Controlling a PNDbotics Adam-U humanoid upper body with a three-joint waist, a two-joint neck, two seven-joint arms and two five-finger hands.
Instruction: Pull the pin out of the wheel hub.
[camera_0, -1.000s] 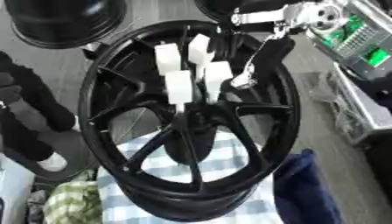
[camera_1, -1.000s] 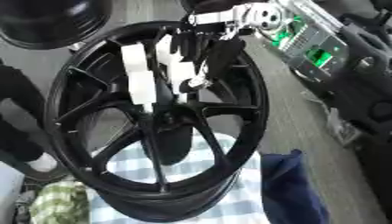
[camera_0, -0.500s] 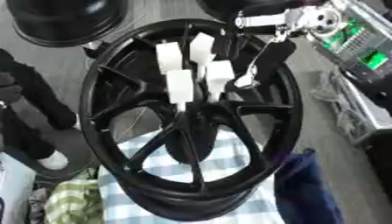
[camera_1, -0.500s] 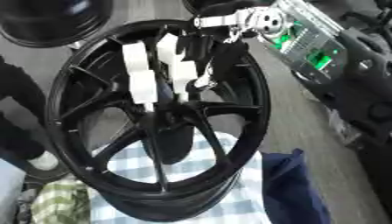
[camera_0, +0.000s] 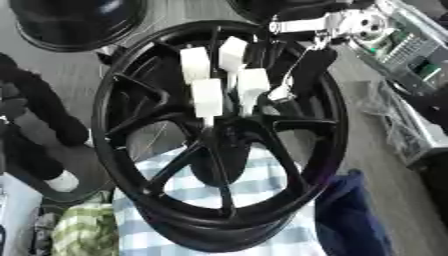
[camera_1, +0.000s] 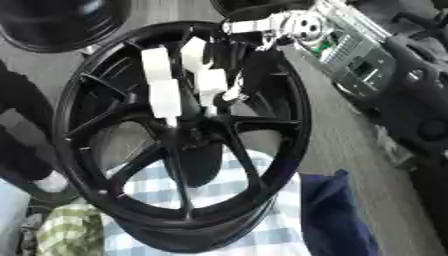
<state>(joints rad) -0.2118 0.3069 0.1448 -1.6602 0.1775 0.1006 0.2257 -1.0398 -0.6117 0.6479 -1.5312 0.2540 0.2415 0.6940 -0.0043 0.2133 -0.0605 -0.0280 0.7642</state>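
Right hand (camera_0: 302, 75), white-tipped fingers open beside pin (camera_0: 208, 120) at wheel hub (camera_0: 219, 132): grasp step; next I pull straight out

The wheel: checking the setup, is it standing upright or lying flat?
Lying flat: the black wheel shows its spoked face, resting on checked cloth.

Wheel hub (camera_0: 219, 135) centre crowded: right hand (camera_0: 223, 82) w/ white fingertips above it. Spoke gaps open below hub. Blue cloth (camera_0: 350, 215) blocks lower-right of hub.
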